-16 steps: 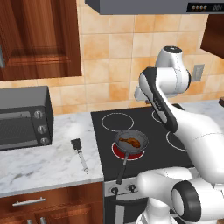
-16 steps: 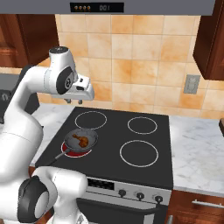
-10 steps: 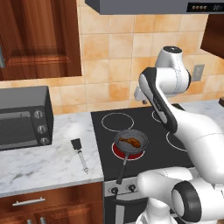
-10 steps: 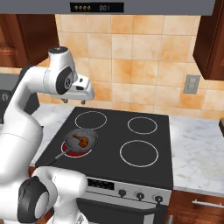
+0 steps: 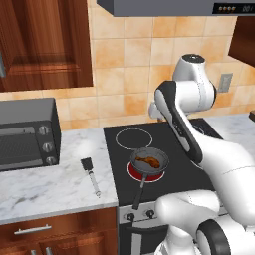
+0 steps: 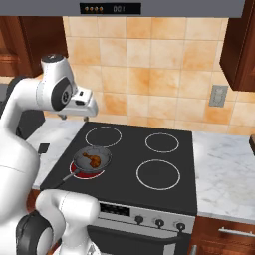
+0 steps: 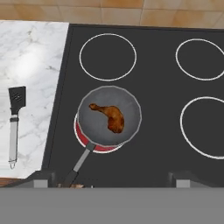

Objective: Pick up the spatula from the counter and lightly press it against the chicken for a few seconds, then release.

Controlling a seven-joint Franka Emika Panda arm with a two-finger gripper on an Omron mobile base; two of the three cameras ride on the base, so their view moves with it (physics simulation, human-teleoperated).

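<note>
Left base view: we see the spatula point(image 5: 91, 174) lying on the counter point(image 5: 50, 187), left of the pan point(image 5: 137, 167) that holds the chicken point(image 5: 150, 159).
Right base view: the arm point(image 6: 20, 144) hides most of the spatula.
Hand view: the gripper point(image 7: 113, 178) hangs above the pan, tips wide apart and partly cut off.

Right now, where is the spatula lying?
In the left base view, the spatula lies on the marble counter, between the toaster oven and the stove.
</note>
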